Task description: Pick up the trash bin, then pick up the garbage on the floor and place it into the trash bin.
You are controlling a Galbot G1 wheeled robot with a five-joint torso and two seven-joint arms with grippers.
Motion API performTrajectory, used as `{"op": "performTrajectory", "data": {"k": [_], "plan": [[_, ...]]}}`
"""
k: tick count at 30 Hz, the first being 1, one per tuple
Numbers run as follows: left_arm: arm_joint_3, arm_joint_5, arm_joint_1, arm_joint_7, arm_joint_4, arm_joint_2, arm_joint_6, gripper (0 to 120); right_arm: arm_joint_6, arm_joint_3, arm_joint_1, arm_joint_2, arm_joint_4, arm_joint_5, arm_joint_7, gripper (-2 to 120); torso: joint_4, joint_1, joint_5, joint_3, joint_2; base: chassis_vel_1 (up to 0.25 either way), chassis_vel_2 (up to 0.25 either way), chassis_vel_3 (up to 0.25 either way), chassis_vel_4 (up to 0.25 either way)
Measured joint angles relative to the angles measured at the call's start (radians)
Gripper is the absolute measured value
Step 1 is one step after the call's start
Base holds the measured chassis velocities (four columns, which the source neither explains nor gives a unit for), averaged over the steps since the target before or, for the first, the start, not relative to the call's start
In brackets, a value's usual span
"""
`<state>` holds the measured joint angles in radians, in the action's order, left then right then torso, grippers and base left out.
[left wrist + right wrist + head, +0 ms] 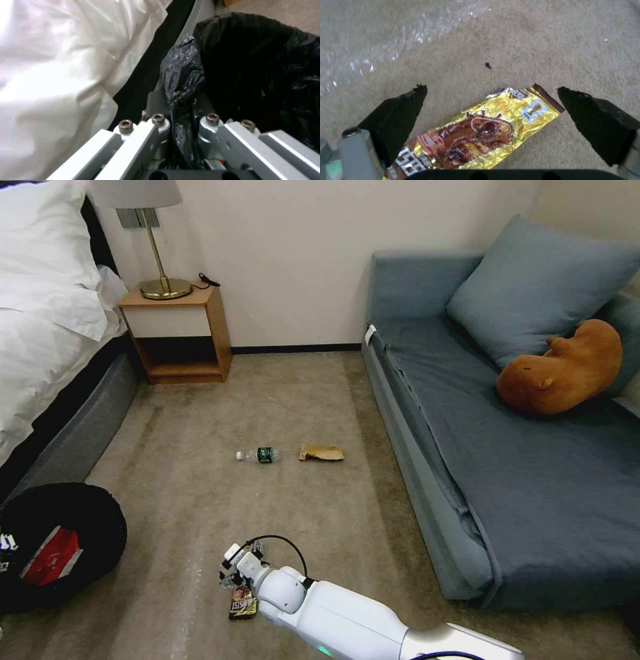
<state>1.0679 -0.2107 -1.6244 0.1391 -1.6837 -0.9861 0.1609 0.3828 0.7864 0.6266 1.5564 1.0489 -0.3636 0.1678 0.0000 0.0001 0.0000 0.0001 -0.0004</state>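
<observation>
Carpet runs between the bed (40, 313) and the sofa (507, 447) ahead of you. Your right claw (491, 92) hangs low over the gold snack wrapper (476, 135) with its fingers (403, 110) spread apart, one on each side. Your left claw (181, 125) is clamped on the bin's (100, 520) black bag rim, beside the bed. A red wrapper (52, 557) lies inside. The bottle (259, 455) and brown paper bag (321, 452) lie farther out on the floor.

Bed (47, 313), nightstand (180, 330) w/ lamp (143, 220), sofa (520, 467).
</observation>
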Motion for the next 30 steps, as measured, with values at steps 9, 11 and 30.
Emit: {"op": "performTrajectory", "data": {"k": [9, 11, 30], "plan": [[0.003, 0.018, -0.022, -0.001, -0.034, -0.015, -0.002, 5, -0.017, 0.025, -0.007, 0.006, -0.057, 0.098, -0.061, 100, 0.0000, 0.000, 0.0000, 0.000, 0.000, 0.000, 0.000, 0.000, 0.000], [0.004, 0.018, -0.035, -0.001, -0.067, -0.019, 0.003, 5, -0.027, 0.025, 0.001, 0.006, -0.075, 0.116, -0.072, 100, -0.0002, 0.000, 0.0000, 0.000, 0.000, 0.000, 0.000, 0.000, 0.000], [0.008, 0.016, -0.030, -0.001, -0.070, -0.018, 0.005, 5, -0.061, 0.007, 0.021, -0.011, -0.123, 0.130, -0.119, 100, -0.0001, 0.000, 0.0001, 0.000, 0.000, 0.000, 0.000, 0.000, 0.000]]}}
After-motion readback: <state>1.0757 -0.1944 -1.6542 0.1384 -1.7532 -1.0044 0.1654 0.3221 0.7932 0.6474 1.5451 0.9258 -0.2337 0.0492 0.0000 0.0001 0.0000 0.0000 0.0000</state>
